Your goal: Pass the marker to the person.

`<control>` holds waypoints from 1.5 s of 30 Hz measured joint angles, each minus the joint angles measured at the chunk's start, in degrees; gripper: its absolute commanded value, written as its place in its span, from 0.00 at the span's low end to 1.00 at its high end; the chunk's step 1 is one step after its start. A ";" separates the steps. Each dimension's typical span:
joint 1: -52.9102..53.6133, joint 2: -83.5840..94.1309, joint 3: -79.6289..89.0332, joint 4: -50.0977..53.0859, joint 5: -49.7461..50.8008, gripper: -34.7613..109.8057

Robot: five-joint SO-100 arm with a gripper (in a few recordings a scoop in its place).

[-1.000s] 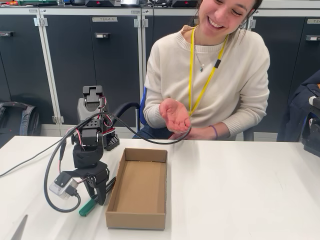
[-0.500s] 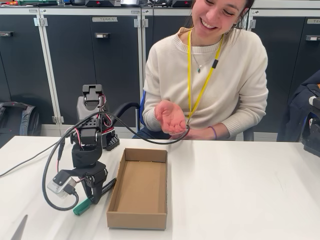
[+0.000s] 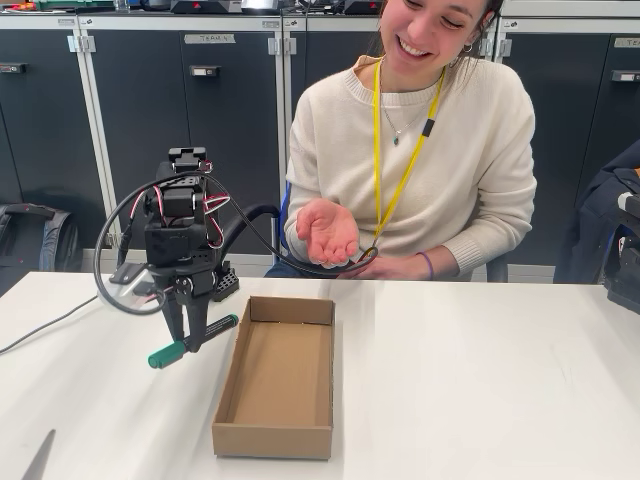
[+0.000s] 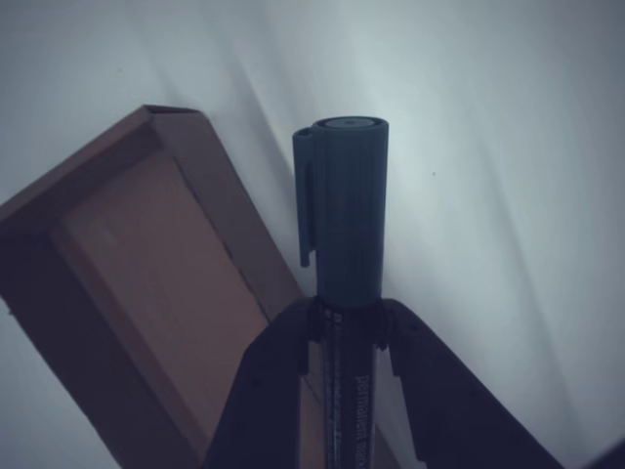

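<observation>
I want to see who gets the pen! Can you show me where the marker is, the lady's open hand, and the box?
marker (image 3: pixel 193 337): fixed view, on the barrel just beside the gripper.
person's open hand (image 3: pixel 326 230): fixed view, on the upturned palm.
cardboard box (image 3: pixel 271 441): fixed view, on the near wall.

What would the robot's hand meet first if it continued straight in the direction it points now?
Probably the white table. The hand, shut on the marker, points downward, left of the cardboard box in the fixed view. Depth is unclear.
</observation>
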 measured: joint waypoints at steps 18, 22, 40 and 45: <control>-22.06 -1.85 -15.82 -7.73 0.35 0.21; -30.67 -1.85 -20.92 -5.19 1.67 0.21; -52.91 -2.72 -33.93 14.33 7.12 0.21; -56.95 -0.09 -32.34 19.25 7.38 0.21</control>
